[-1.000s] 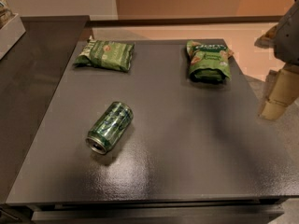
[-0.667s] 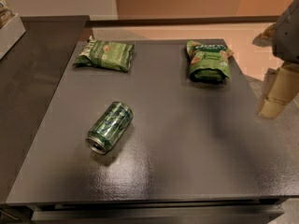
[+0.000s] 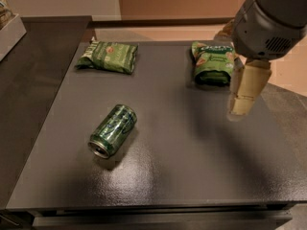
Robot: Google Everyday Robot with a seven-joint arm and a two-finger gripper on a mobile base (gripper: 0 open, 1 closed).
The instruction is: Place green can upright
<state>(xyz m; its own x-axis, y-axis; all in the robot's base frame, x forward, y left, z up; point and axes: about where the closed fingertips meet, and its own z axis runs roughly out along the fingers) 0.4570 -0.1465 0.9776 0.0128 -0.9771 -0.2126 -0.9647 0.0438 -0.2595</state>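
The green can [image 3: 112, 131] lies on its side on the dark grey table [image 3: 192, 171], left of the middle. Its silver end faces the near left. My gripper [image 3: 238, 108] hangs over the right part of the table, well to the right of the can and higher than it, just in front of the right snack bag. It holds nothing that I can see. The grey arm housing [image 3: 268, 20] fills the top right corner.
Two flat green snack bags lie at the back of the table, one at the left [image 3: 108, 56] and one at the right [image 3: 213, 63]. A dark counter [image 3: 29, 80] adjoins on the left, with a white object [image 3: 9, 30] at its far end.
The gripper has moved left, from beyond the table's right edge to over the table near the right snack bag. The can and bags have not moved.
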